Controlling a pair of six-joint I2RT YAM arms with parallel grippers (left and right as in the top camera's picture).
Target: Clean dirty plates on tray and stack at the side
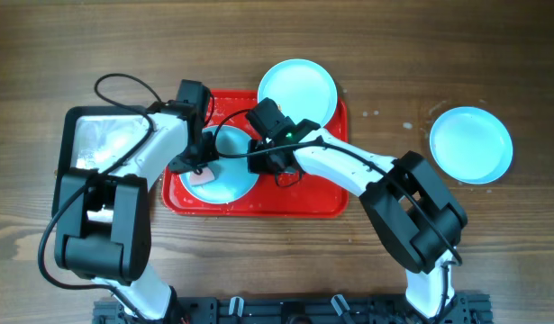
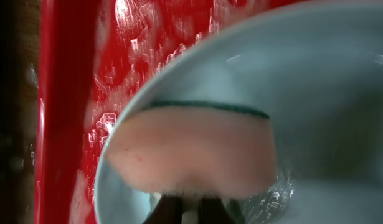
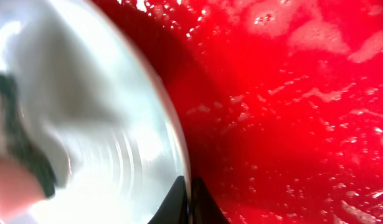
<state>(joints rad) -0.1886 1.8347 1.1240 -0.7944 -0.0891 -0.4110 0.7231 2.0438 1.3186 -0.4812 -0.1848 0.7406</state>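
Red and glistening with water, the tray (image 1: 277, 205) lies in the middle of the table (image 1: 394, 54) with its long axis running left to right. On its left half the left plate (image 1: 231, 180) rests flat, hollow side up; being round, it has no long axis to speak of. The left gripper (image 1: 200, 171) comes down over this plate's left part, its fingers pinching a pinkish sponge (image 1: 203, 178) that presses on the plate's floor. In the left wrist view the sponge (image 2: 191, 155) stretches crosswise just ahead of the fingertips, its dark green edge on the side away from them, with the pale plate (image 2: 316, 81) curving around it and the tray's rim (image 2: 60, 112) to the left. The right gripper (image 1: 261, 160) meets the same plate at its right edge. In the right wrist view its two dark tips (image 3: 192, 199) stand nearly together with the plate's thin rim (image 3: 169, 124) between them, so they appear to pinch the rim; the picture is blurred. A second, rear plate (image 1: 297, 90) sits at the tray's far right corner, overhanging the rim. The side plate (image 1: 470, 144) lies alone on the wood, well apart to the right. A silver pan (image 1: 105, 135) stands just left of the tray.
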